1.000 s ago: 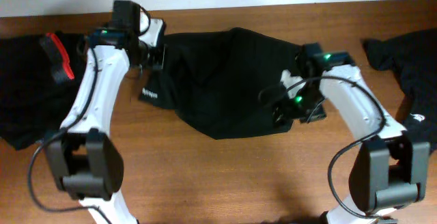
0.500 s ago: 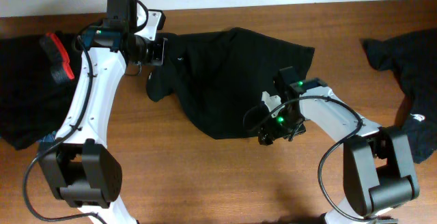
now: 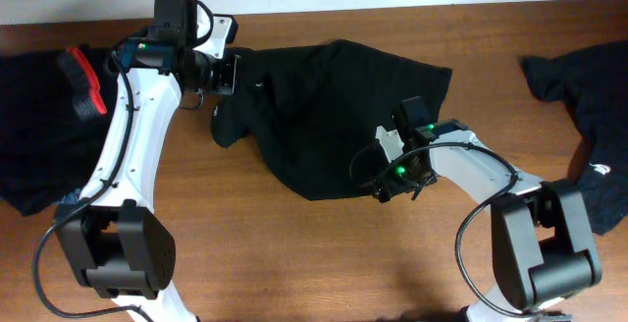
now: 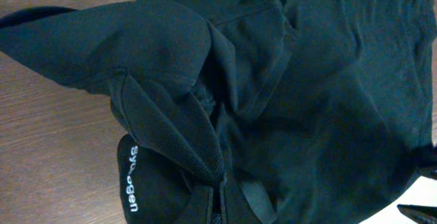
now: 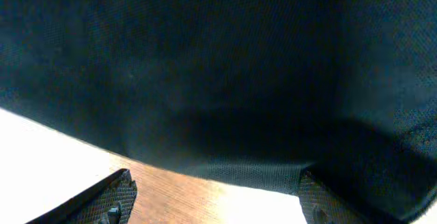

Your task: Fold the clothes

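A black garment [image 3: 334, 116] lies spread in the middle of the table, bunched at its left end. My left gripper [image 3: 224, 73] is shut on its upper left corner. In the left wrist view the jaws [image 4: 220, 210] pinch folded cloth [image 4: 307, 80] next to a small white logo [image 4: 130, 180]. My right gripper [image 3: 387, 181] is open at the garment's lower right hem. In the right wrist view the two fingertips [image 5: 215, 200] stand wide apart, with the hem [image 5: 246, 162] just ahead of them and bare wood between them.
A second black garment [image 3: 34, 135] with a red-orange band [image 3: 80, 81] lies at the far left edge. A third black garment [image 3: 584, 86] with a white logo [image 3: 599, 168] lies at the far right. Bare wooden table [image 3: 294, 253] runs along the front.
My right gripper has moved from the garment's right edge down and left to its lower hem. My left gripper has drawn the left corner up and back, bunching the cloth.
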